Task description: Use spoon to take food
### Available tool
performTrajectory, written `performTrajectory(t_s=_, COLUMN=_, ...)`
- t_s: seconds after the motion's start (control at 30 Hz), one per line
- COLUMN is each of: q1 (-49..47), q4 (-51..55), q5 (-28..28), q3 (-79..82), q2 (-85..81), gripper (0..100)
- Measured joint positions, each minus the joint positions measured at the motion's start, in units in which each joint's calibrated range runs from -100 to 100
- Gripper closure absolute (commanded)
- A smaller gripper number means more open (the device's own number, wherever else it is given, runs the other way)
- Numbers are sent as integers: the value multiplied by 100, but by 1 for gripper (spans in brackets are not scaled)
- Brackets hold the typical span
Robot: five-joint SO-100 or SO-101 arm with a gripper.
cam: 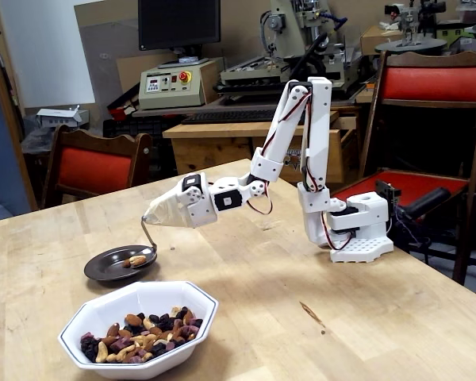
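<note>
White arm's cloth-wrapped fingers [160,213] hold a spoon [145,246] carrying nuts [137,259] over a dark saucer [103,270]; white bowl [95,316] nearby.

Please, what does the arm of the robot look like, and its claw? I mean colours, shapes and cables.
The arm is made of white plastic links with black motor blocks at the joints. Thin red and black cables run along it. It stands on a white blocky base. The claw is wrapped in beige cloth and tapers to a point, so its fingers are hidden.

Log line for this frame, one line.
pincer: wrapped, grip unclear | shiny silver metal spoon: loaded with nuts, bowl in small dark round saucer | white octagonal bowl: holds nut mix
</note>
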Motion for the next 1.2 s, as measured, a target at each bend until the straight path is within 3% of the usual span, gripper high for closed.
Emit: performTrajectory(t_s=1.2, q1=0, q4=0, q5=0, q3=-849, q2=69, gripper=96)
